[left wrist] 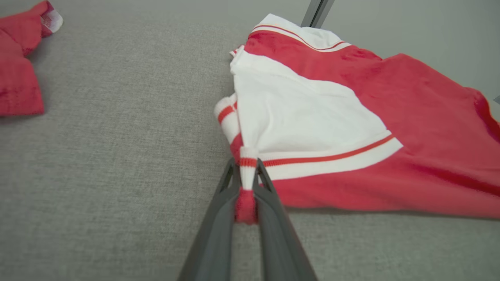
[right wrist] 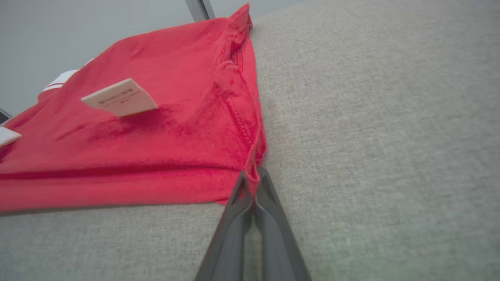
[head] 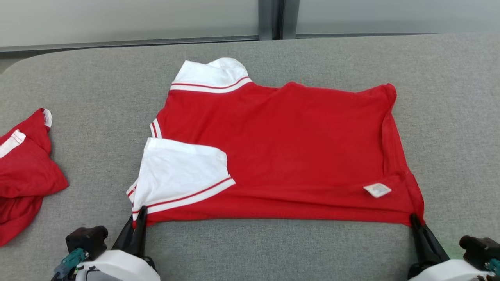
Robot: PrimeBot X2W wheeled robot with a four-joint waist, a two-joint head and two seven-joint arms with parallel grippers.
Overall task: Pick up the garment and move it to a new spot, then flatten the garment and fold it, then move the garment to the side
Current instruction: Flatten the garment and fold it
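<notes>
Gripping both near corners of the garment (head: 297, 148): my left fingers (head: 141, 214) closed on the striped white near-left corner, right fingers (head: 414, 220) on the near-right hem. Lies spread on the counter (head: 273, 249).

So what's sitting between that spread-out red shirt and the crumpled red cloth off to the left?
Nothing: just bare grey surface between the shirt and the crumpled cloth, seen in the head view.

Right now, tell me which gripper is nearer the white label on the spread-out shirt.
Right. The right gripper pinches the shirt at the near corner beside the label; the left gripper pinches the opposite near corner by the white sleeve, across the shirt.
</notes>
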